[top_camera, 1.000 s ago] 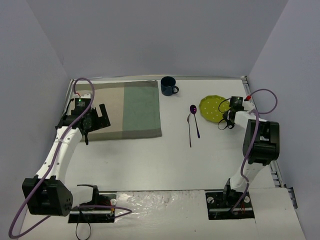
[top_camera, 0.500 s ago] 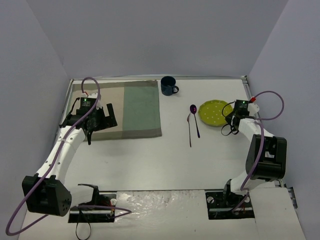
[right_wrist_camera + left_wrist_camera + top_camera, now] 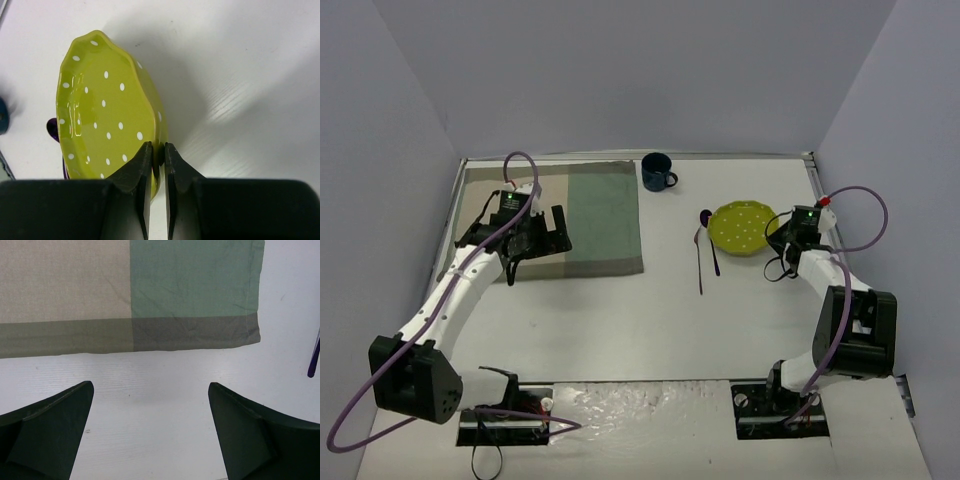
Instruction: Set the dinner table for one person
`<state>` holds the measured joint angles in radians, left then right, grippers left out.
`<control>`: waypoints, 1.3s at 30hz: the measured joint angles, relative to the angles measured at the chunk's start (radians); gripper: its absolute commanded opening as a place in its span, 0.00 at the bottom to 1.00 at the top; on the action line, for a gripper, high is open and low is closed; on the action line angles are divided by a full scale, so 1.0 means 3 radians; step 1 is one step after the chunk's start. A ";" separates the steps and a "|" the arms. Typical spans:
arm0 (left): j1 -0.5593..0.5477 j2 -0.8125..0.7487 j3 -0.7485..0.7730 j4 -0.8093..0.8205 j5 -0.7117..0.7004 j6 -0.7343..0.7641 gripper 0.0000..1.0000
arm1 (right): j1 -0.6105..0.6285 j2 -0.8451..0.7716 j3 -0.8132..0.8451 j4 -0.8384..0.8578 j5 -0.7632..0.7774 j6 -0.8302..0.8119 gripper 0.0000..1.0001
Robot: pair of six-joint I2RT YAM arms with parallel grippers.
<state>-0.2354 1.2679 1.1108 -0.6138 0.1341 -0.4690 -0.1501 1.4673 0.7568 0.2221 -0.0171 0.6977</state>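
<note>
The dinner table (image 3: 620, 320) is a wide white top. A yellow-green plate with white dots (image 3: 742, 227) hangs tilted just above it at the right, its shadow on the table (image 3: 240, 75). My right gripper (image 3: 157, 147) is shut on the near rim of this plate (image 3: 100, 115); from above, the gripper (image 3: 777, 236) is at the plate's right edge. My left gripper (image 3: 556, 230) hovers open over the near edge of the beige and green placemat (image 3: 600, 215). Nothing is between its fingers (image 3: 151, 386), only bare table below the placemat (image 3: 195, 290).
A dark blue mug (image 3: 656, 172) stands at the back beside the placemat's far right corner. A purple spoon (image 3: 711, 245) and a thin dark utensil (image 3: 699, 265) lie just left of the plate. Grey walls enclose the table on three sides.
My right gripper has lifted the plate. The left arm has swung right across the placemat, still open.
</note>
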 measured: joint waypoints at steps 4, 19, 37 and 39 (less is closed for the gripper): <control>-0.0041 0.0052 0.0056 0.0035 0.0000 -0.0036 0.97 | 0.0000 -0.0093 -0.0030 0.0083 -0.0066 -0.0005 0.00; -0.0410 0.0543 0.0454 0.0352 0.0201 -0.0284 0.97 | 0.0026 -0.0179 -0.0036 0.0301 -0.0733 0.0057 0.00; -0.0889 0.1640 0.1261 0.0782 0.0473 -0.0708 0.97 | 0.0683 -0.0142 -0.0088 0.0656 -0.1282 0.0232 0.00; -0.0922 0.1710 0.1304 0.0793 0.0474 -0.0750 0.96 | 0.0732 -0.0119 -0.0093 0.0702 -0.1324 0.0260 0.00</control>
<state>-0.5121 1.7809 1.5021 -0.3759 0.2764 -0.6941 0.0696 1.4316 0.7290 0.4327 -0.4143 0.7758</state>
